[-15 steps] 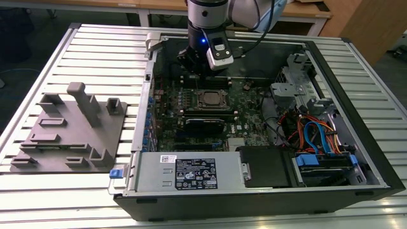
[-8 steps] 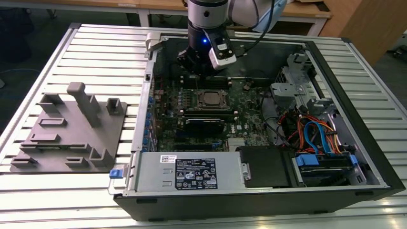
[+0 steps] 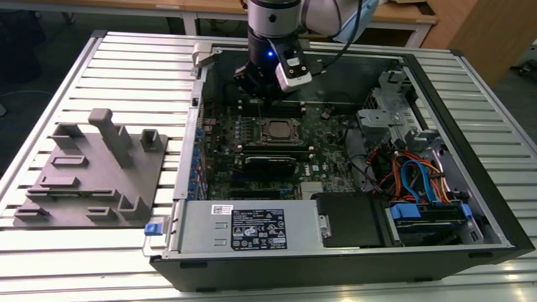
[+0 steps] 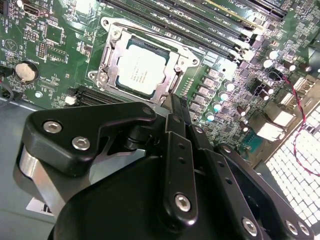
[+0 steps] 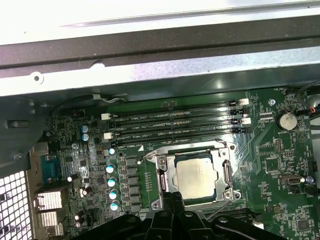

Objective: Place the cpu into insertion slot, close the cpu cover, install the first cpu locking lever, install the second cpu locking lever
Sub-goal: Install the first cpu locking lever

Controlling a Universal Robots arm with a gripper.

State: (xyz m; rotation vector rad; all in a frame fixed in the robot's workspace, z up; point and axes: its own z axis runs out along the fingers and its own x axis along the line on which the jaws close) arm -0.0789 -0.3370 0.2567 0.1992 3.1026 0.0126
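Note:
The cpu (image 3: pixel 275 130) lies flat in the insertion slot (image 3: pixel 261 139) on the green motherboard, its silver top showing in both wrist views (image 4: pixel 141 71) (image 5: pixel 196 176). The cpu cover (image 4: pixel 109 59) (image 5: pixel 161 176) lies down around it as a silvery frame. A thin wire locking lever (image 5: pixel 221 209) runs beside the socket; I cannot tell whether it is latched. My gripper (image 3: pixel 256 93) hovers above the board just beyond the socket, towards the case's back wall. Its black fingers (image 4: pixel 176 103) (image 5: pixel 173 196) sit together, shut, with nothing between them.
Black memory slots (image 5: pixel 175 125) run alongside the socket. A long black card (image 3: pixel 270 165) lies on its near side. The power supply (image 3: pixel 251 229), drive cage and coloured cables (image 3: pixel 419 179) crowd the case. A grey fixture block (image 3: pixel 92 170) stands on the slatted table at the exterior view's left.

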